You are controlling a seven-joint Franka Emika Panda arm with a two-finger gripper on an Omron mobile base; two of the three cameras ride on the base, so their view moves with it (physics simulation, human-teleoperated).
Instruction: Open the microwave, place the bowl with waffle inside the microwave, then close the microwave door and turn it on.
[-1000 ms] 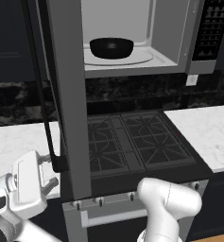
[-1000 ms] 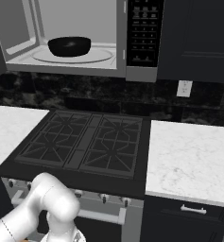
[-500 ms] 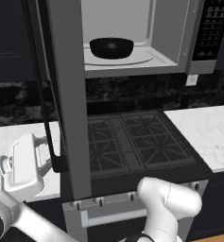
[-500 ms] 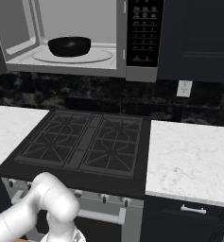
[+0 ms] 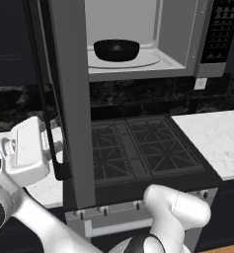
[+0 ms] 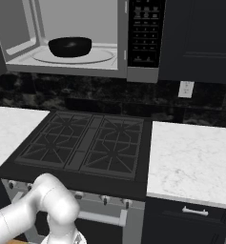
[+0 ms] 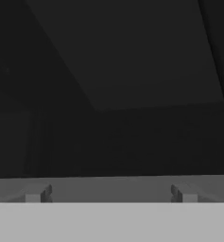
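open microwave door (image 5: 71,99) blocking stove's (image 5: 138,150) left

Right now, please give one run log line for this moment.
microwave door: open | bowl: inside microwave, on turntable | fingers: open, holding nothing | hand beside door handle | next: close door

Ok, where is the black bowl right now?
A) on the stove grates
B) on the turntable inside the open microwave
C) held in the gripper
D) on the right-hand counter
B: the bowl sits on the round turntable in the microwave cavity, with the microwave door swung open.
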